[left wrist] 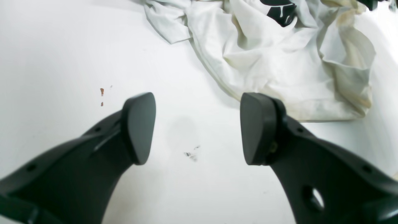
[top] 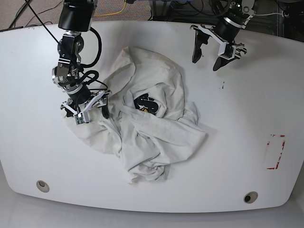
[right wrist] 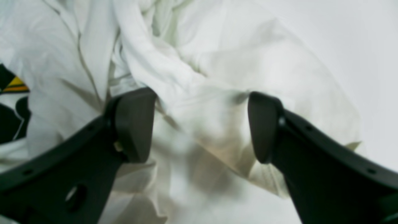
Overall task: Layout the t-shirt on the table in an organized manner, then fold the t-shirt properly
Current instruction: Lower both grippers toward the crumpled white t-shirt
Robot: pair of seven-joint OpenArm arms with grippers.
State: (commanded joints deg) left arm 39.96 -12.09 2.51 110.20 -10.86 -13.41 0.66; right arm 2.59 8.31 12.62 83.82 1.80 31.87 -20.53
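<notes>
The off-white t-shirt (top: 152, 128) lies crumpled in a heap in the middle of the white table (top: 237, 142). Only a bit of its black lettering (top: 147, 103) shows. My right gripper (top: 91, 115) is open and low over the shirt's left edge. In the right wrist view a raised fold of the t-shirt (right wrist: 199, 118) lies between its fingers (right wrist: 133, 124). My left gripper (top: 205, 61) is open and empty above bare table, up and to the right of the shirt. In the left wrist view the t-shirt (left wrist: 273, 62) lies beyond the open gripper (left wrist: 197, 96).
A red-outlined tape mark (top: 275, 152) is at the right edge. Two grey grommet holes (top: 42, 185) (top: 250, 196) sit near the front edge. Small dark specks (left wrist: 191, 154) and reddish flecks (left wrist: 101, 91) mark the table under my left gripper. Cables lie beyond the far edge.
</notes>
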